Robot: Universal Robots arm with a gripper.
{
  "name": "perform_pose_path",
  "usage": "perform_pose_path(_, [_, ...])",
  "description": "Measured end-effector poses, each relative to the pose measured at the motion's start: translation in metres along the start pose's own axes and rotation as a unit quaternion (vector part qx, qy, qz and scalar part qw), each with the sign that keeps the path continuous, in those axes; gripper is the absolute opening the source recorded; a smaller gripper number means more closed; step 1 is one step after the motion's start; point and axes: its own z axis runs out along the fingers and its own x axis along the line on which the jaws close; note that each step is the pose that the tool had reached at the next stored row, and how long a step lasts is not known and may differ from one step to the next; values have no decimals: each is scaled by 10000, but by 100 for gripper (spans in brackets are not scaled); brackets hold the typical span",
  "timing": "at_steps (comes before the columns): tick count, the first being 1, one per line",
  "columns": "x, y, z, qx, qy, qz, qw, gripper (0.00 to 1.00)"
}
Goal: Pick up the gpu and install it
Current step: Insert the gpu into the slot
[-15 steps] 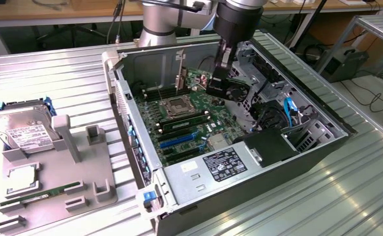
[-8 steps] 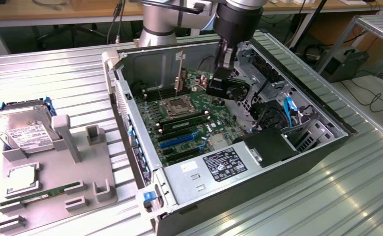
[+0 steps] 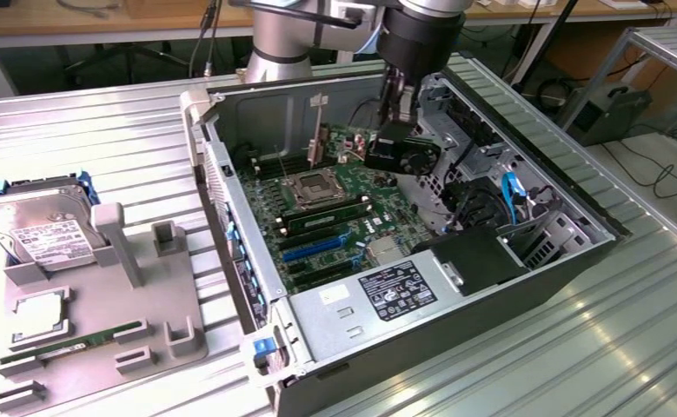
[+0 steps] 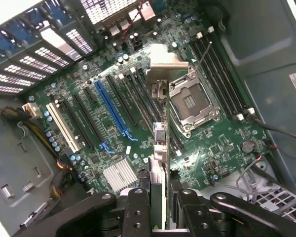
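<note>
Your gpu is in the gripper, whose two black fingers are closed on its flat faces. The wrist view gives it to you edge-on: a thin strip running away from the fingers, with its silvery bracket at the far end. It lines up between the black expansion slots and the open CPU socket, with the long blue slot further off to the side. From this angle you cannot tell whether its edge touches the motherboard.

The exterior view gives you the wider setting. The gripper reaches down into the open computer case, over the far end of the board, and you can make out the card under it there. Outside the case, at the exterior view's left, a grey holder on the metal table carries a hard drive, a processor chip and a green memory stick.
</note>
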Motion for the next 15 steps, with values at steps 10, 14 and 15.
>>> perform_pose_path(10, [0, 0, 3, -12, 4, -454, 9990, 26])
perform_pose_path(14, [0, 0, 5, -16, 5, -630, 9980, 26])
perform_pose_path(15, [0, 0, 5, -17, 6, -669, 9978, 26])
